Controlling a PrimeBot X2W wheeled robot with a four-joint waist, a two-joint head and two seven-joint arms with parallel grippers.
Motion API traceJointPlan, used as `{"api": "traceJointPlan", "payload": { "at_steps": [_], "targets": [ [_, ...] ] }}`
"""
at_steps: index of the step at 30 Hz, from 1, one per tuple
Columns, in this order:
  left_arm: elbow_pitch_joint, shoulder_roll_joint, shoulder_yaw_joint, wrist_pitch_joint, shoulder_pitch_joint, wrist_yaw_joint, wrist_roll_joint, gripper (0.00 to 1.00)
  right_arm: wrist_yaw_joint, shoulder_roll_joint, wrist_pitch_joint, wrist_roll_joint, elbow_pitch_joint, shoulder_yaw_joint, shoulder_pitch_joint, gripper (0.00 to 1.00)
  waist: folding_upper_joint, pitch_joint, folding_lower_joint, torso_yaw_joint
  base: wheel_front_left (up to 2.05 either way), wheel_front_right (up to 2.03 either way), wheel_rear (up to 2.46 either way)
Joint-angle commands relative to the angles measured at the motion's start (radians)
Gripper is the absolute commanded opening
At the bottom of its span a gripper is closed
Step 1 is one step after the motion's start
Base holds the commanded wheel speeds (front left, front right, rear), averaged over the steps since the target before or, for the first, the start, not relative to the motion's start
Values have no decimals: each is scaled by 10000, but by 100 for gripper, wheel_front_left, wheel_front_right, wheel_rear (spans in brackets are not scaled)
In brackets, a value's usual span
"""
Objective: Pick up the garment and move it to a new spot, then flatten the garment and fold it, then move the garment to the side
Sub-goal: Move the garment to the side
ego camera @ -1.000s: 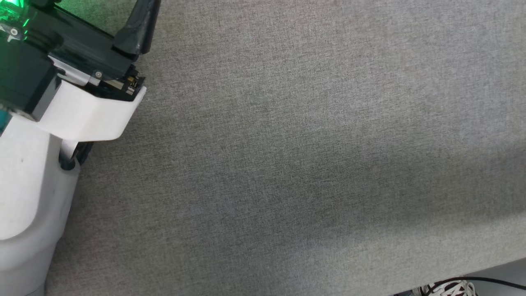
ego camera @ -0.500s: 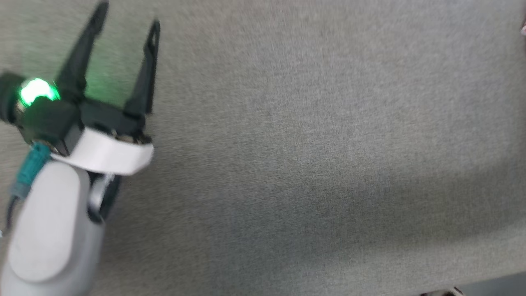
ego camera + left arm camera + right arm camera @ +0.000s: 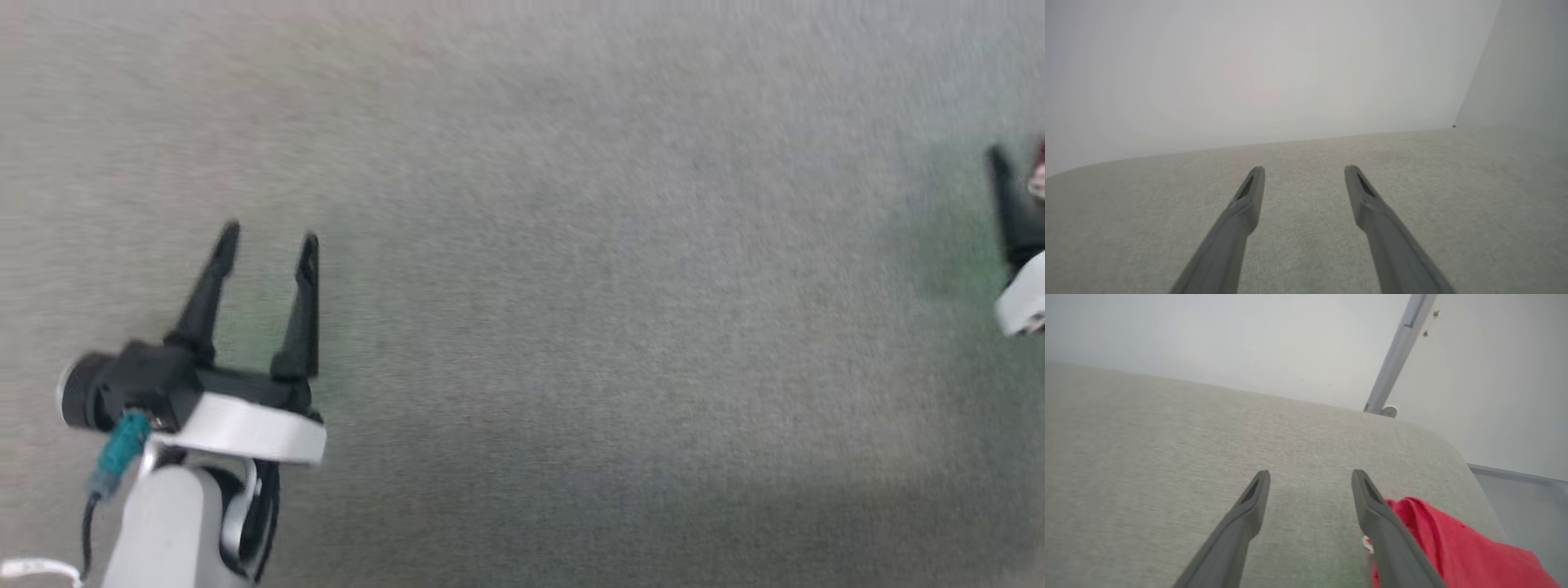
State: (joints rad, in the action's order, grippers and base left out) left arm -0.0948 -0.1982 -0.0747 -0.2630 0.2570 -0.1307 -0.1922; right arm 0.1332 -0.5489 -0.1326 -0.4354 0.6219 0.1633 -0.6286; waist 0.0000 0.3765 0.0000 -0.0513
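Over the grey fabric surface (image 3: 571, 286) the left gripper (image 3: 270, 233) points forward, jaws wide, empty; the right gripper (image 3: 1310, 473) is wide too, empty, the red garment (image 3: 1453, 547) just beside its finger

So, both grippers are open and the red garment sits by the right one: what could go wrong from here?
1. The garment lies bunched close beside one finger of the right gripper, so a move of that arm might snag it and drag it along.
2. It sits near the rounded corner of the grey surface and could slip over the edge.
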Motion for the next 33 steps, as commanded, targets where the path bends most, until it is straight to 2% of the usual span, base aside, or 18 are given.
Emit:
{"api": "traceJointPlan", "payload": {
  "at_steps": [1,7,18,33],
  "targets": [
    [-87,34,65,-19,-262,18,-75,100,-46,113,-119,76,-184,80,292,100,0,-659,0,553,0,0,0],
    [-339,249,375,-19,-1171,16,-233,100,-46,676,-452,325,-749,121,1187,100,0,-1496,0,837,0,0,0],
    [-599,287,728,-19,-2549,15,-374,100,-30,1536,-937,703,-1667,-343,3094,100,0,-2938,0,1049,0,0,0],
    [-94,498,1130,-19,-3497,14,-387,100,-28,2015,-841,623,-3702,-1193,5080,100,0,-3518,0,1151,0,0,0]
  ]
}}
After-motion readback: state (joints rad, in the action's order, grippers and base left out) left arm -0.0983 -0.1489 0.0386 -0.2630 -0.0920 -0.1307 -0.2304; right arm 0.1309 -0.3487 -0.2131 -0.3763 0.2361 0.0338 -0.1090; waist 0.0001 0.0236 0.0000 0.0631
